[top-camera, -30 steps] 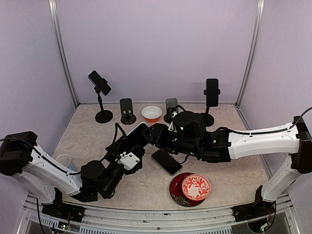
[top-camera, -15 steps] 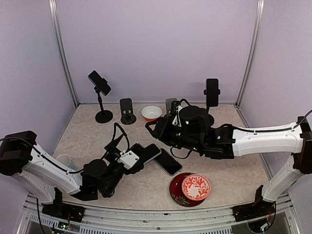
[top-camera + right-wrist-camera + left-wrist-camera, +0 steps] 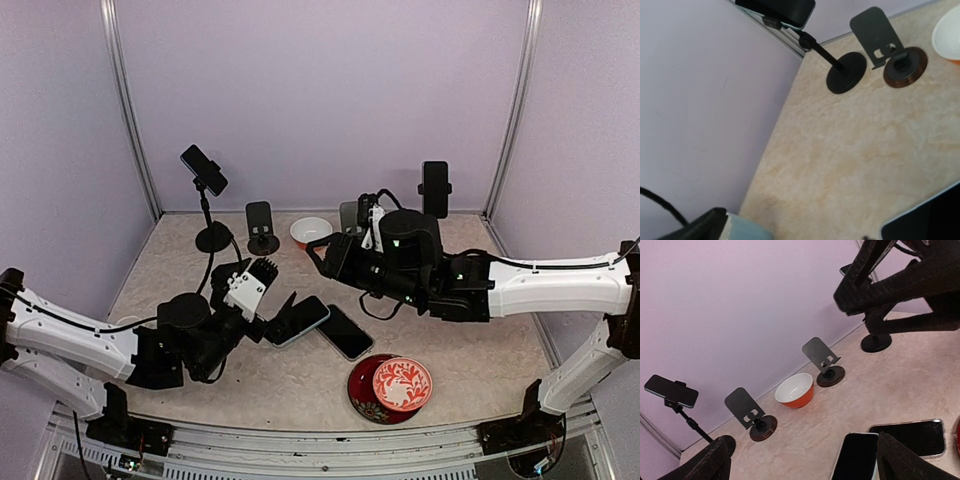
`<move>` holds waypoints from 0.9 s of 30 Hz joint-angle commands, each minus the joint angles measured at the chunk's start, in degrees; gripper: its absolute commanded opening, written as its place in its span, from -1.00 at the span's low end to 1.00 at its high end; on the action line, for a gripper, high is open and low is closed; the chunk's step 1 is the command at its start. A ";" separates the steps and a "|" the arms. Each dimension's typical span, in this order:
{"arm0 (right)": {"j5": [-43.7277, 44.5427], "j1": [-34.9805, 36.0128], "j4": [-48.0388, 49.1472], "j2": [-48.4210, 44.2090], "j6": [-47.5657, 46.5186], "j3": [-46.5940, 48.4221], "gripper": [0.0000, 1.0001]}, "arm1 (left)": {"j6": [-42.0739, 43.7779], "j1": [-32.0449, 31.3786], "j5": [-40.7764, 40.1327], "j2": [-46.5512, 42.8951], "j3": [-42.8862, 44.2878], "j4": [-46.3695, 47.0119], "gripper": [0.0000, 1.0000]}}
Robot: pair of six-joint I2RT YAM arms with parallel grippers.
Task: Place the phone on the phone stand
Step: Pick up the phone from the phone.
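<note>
released left jaws by flat phone (image 3: 297, 320), right jaws indeterminate — risk of a grasp shoving it into neighbouring phone (image 3: 343, 333).

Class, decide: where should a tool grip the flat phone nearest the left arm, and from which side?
Across the long edges of the phone, toward its near end, coming down from above: it lies flat, screen up, and the second phone crowds its far corner.
</note>
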 commanded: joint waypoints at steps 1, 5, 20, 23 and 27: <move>0.17 -0.29 -3.03 -2.14 -11.35 1.13 0.19 | -12.88 2.94 16.41 -3.02 3.72 -18.94 0.98; -0.58 -0.27 -0.40 -4.65 -22.88 -1.60 1.00 | -17.86 10.29 34.63 -0.82 5.06 -25.23 0.98; -6.18 -0.30 5.77 -18.22 -31.54 -14.30 1.00 | -14.75 24.95 60.40 20.11 14.69 -30.23 0.98; -5.64 -0.31 5.39 -19.66 -31.42 -15.64 1.00 | -14.39 27.27 63.82 22.96 17.68 -31.87 0.98; -4.99 -0.31 5.75 -20.92 -29.67 -16.81 1.00 | -13.98 27.52 63.69 28.20 22.20 -35.83 0.97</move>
